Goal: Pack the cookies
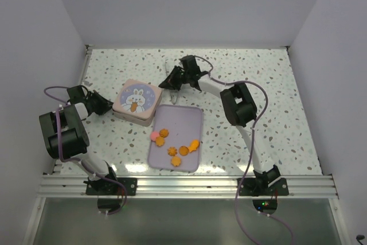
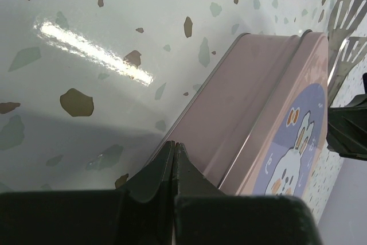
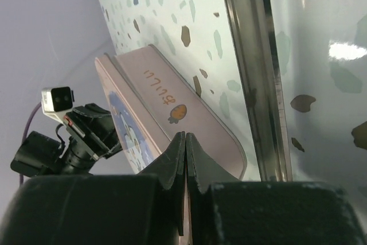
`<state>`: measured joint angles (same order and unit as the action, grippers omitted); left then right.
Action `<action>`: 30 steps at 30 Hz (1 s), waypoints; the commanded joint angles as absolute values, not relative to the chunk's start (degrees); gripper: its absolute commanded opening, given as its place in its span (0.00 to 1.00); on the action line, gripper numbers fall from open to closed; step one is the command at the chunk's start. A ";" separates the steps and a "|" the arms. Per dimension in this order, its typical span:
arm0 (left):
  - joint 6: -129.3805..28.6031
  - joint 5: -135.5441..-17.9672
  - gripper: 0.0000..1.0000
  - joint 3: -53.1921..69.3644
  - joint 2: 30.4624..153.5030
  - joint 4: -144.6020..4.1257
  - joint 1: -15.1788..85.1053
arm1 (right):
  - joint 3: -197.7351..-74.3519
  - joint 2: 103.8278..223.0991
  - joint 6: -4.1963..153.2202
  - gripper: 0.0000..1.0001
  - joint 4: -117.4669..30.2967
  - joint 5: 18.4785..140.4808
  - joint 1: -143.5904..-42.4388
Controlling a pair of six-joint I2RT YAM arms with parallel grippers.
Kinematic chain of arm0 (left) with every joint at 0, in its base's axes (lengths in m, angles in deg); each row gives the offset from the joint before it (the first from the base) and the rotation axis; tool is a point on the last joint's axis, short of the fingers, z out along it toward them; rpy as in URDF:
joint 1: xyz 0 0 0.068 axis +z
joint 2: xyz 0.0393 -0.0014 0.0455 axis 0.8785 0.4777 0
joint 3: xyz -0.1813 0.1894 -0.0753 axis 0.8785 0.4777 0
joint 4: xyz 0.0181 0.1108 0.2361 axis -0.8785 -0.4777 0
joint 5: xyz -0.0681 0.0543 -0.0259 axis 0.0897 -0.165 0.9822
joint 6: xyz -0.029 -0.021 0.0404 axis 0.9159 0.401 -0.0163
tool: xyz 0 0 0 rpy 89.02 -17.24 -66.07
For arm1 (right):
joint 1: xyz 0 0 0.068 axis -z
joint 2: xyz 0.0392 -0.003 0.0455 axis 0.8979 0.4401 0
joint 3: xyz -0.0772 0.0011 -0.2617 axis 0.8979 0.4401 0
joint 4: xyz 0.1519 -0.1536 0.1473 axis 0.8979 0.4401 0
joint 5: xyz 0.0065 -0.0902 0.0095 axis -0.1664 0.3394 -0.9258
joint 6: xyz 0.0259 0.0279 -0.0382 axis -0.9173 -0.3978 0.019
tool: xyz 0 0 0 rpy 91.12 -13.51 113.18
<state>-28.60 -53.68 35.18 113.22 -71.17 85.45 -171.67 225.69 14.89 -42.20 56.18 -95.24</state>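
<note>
Well, on the speckled table [image 1: 287, 113] lies a lavender tray [image 1: 184, 117], with the lidded bunny tin [image 1: 136, 102] just left of it. The left gripper [image 2: 173, 148] and the right gripper [image 3: 186, 137] flank the tin, each with fingers pressed together on nothing. The cookies [image 1: 171, 151], orange plus one pink, sit loose on the tray's near half.

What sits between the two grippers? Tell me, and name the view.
The square pink bunny tin lies between the left gripper and the right gripper, both shut; the top external view shows it.
</note>
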 commanded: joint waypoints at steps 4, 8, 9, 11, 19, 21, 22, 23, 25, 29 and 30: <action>-29.80 -51.88 0.00 35.26 111.85 -71.90 85.90 | -169.31 222.04 14.10 0.00 -43.91 56.89 -97.37; -29.80 -51.97 0.00 35.61 111.59 -71.90 85.98 | -168.34 220.90 14.00 0.00 -43.92 56.71 -97.81; -29.80 -51.97 0.00 35.78 111.41 -71.82 85.90 | -168.34 220.72 14.09 0.00 -43.74 56.80 -97.90; -29.89 -51.97 0.00 36.13 111.24 -71.73 85.98 | -168.34 220.46 14.44 0.00 -43.13 56.54 -97.90; -31.56 -55.04 0.00 34.56 110.80 -75.50 89.31 | -169.38 218.26 18.82 0.00 -37.09 57.93 -97.73; -32.17 -55.48 0.00 33.77 110.45 -77.26 90.64 | -170.36 218.00 20.06 0.00 -35.31 58.73 -96.94; -32.35 -56.44 0.00 32.89 110.10 -77.79 92.03 | -171.32 218.00 20.76 0.00 -34.26 58.91 -96.59; -32.52 -56.89 0.00 32.45 109.40 -79.01 92.57 | -171.85 218.00 21.03 0.00 -33.81 58.91 -96.23; -32.70 -58.38 0.00 31.31 108.78 -80.16 93.89 | -173.77 218.09 22.08 0.00 -31.98 59.08 -95.53; -31.91 -59.09 0.00 30.42 105.97 -81.74 94.51 | -175.11 216.60 23.67 0.00 -29.86 60.05 -95.35; -31.82 -58.92 0.00 30.25 105.35 -81.92 94.51 | -174.76 215.03 23.84 0.00 -29.77 60.40 -95.44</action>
<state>-31.05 -58.27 32.84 109.24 -80.46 94.19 -172.31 222.04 21.19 -32.48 58.56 -95.70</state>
